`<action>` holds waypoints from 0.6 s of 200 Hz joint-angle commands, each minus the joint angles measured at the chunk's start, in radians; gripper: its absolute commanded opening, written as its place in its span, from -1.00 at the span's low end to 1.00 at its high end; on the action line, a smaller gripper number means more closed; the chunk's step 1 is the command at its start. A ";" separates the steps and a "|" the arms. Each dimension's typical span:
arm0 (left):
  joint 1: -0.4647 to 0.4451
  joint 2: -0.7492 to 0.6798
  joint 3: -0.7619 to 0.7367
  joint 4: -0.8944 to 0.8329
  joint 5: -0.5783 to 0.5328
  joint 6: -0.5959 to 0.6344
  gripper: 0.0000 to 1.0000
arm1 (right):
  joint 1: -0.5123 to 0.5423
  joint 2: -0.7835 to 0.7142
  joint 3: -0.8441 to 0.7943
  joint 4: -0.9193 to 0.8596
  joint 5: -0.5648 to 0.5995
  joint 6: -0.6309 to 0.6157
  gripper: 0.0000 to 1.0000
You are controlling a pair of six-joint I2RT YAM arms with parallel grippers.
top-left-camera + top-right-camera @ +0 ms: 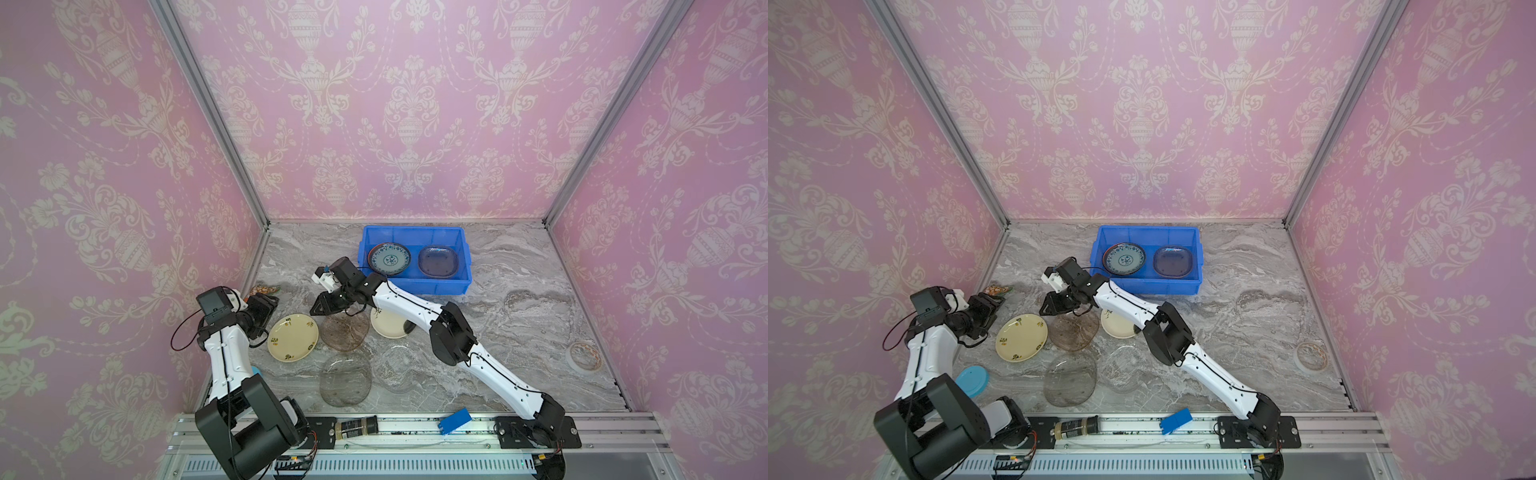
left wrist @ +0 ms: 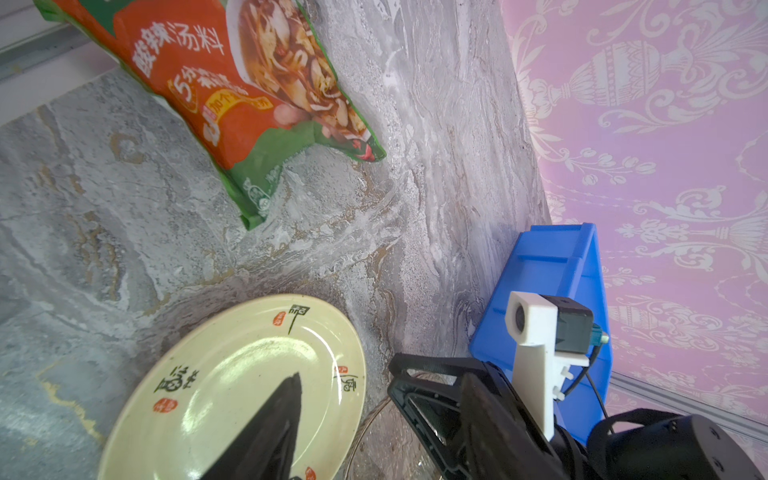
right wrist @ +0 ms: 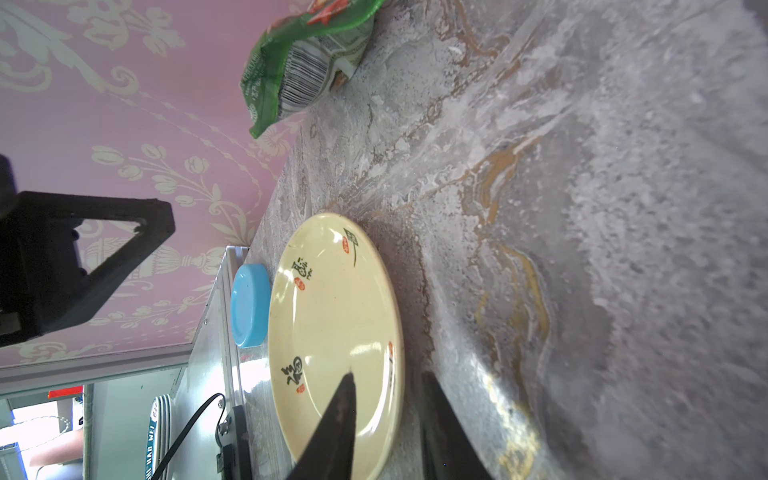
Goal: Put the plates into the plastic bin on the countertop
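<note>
3 walls (image 1: 407,104), pink paper, cream urn-and-flower print. 2 grey metal posts (image 1: 210,112) at back corners. Metal rail (image 1: 623,430) along front. Light soft, even.

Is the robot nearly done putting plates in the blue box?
Three are in the plastic bin: the blue-patterned plate, a red-rimmed one under it and a tinted glass plate. None is lifted now; the right gripper hovers, jaws apart, near the amber glass plate. Five wait on the countertop: that one, the left cream plate, the right cream plate, the greyish glass plate and the clear glass plate.
</note>
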 commanded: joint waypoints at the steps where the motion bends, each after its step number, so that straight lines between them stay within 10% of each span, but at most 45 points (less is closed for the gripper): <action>1: 0.008 0.006 -0.010 0.002 0.019 -0.007 0.26 | 0.004 0.020 0.043 -0.024 -0.003 0.018 -0.44; 120: -0.003 0.012 -0.010 0.001 0.023 -0.007 0.27 | 0.024 0.092 0.092 -0.052 -0.036 0.038 -0.47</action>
